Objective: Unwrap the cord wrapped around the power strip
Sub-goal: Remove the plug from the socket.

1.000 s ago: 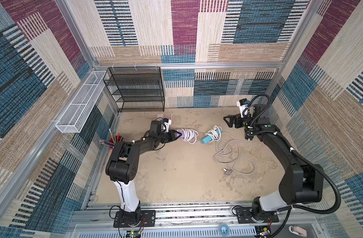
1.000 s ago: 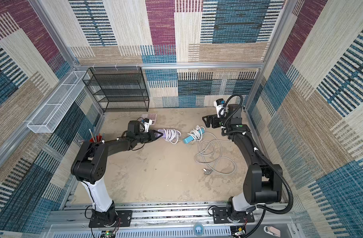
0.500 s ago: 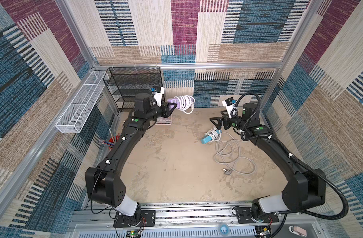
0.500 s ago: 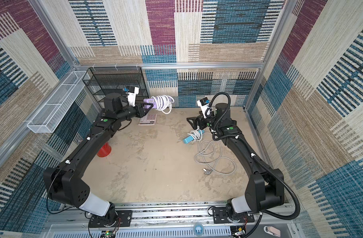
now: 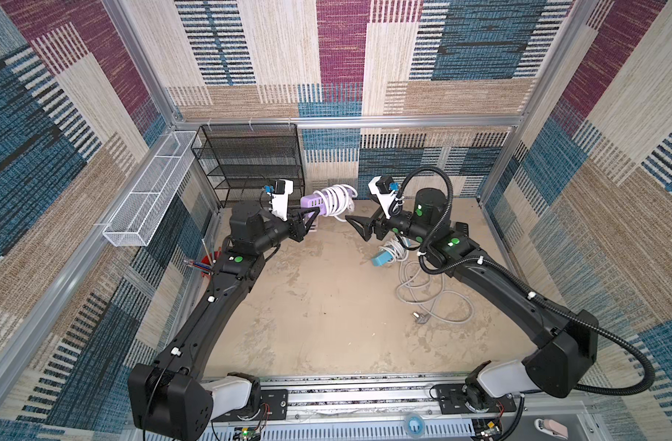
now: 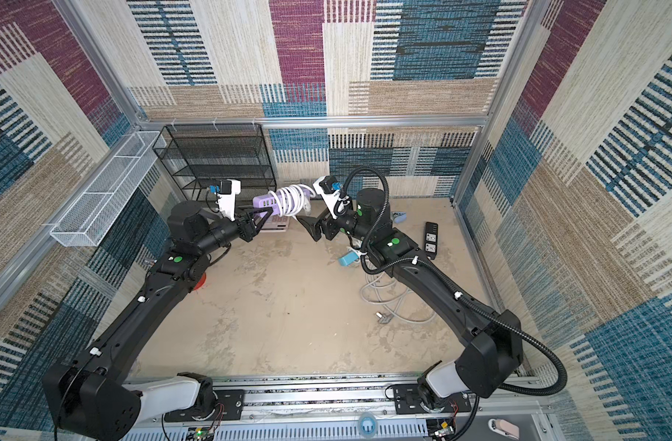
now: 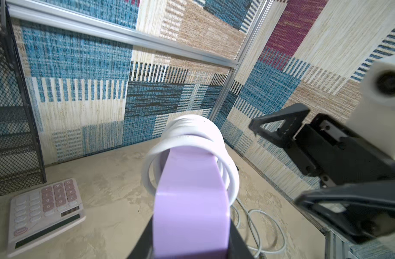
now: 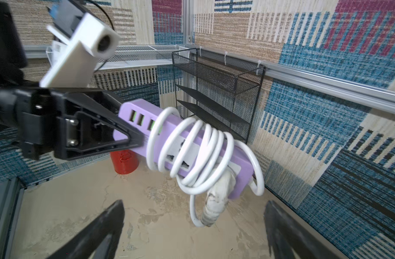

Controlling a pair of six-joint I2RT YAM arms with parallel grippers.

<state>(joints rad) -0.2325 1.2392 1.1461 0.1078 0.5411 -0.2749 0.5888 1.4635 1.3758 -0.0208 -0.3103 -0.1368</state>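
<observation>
A purple power strip (image 5: 314,200) with a white cord (image 5: 336,196) coiled round it hangs in the air near the back wall. My left gripper (image 5: 310,214) is shut on its bare end; in the left wrist view the power strip (image 7: 189,201) fills the jaws and the cord (image 7: 192,132) rings its far half. My right gripper (image 5: 355,228) stands open just right of the strip, apart from it. In the right wrist view the cord (image 8: 192,152) shows several loops, and its dirty white plug (image 8: 216,197) dangles between my spread right fingers (image 8: 115,215).
A pink calculator (image 7: 44,210) lies on the floor below the strip. A black mesh shelf (image 5: 250,164) and a white wire basket (image 5: 151,191) stand at the back left. A red cup (image 8: 124,163), a blue strip (image 5: 382,259) with loose grey cord (image 5: 426,294) and a black strip (image 6: 430,240) are on the floor.
My left arm has lifted the purple power strip off the floor and carried it up and back. My right arm has swung in toward the strip, still open.
</observation>
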